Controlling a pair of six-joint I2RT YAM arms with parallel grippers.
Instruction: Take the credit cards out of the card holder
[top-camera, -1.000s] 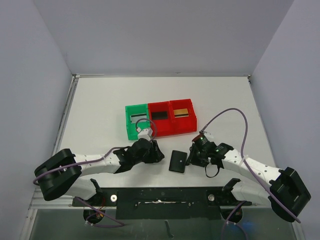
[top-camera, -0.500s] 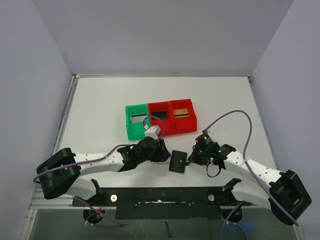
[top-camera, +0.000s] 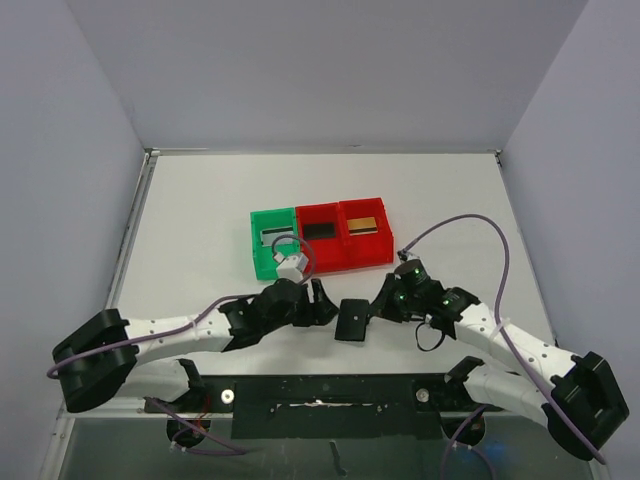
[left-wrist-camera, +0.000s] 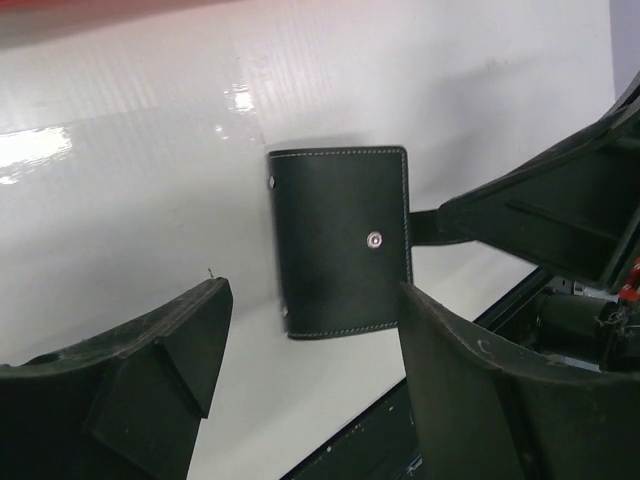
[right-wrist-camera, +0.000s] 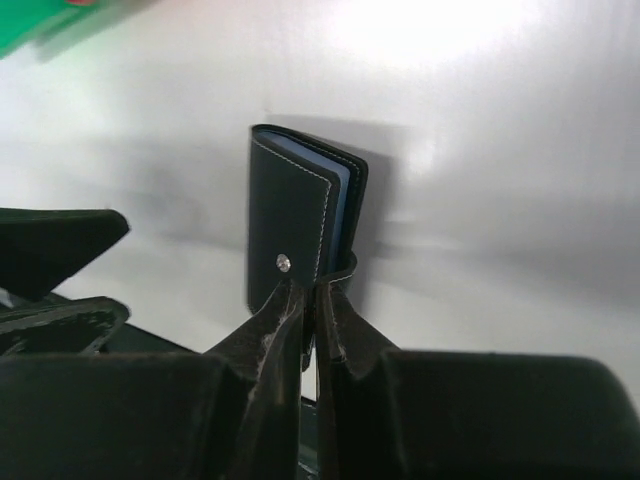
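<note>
Card holder (left-wrist-camera: 335, 240) closed, strap tab (left-wrist-camera: 424, 226) pinched by right gripper (right-wrist-camera: 315, 292).

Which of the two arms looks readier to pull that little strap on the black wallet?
Right. The right gripper is shut on the card holder's strap tab; the left gripper stands open, holding nothing.

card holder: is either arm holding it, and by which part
The fingers of the right gripper pinch the card holder by its strap tab; the left gripper is open, holding nothing.
</note>
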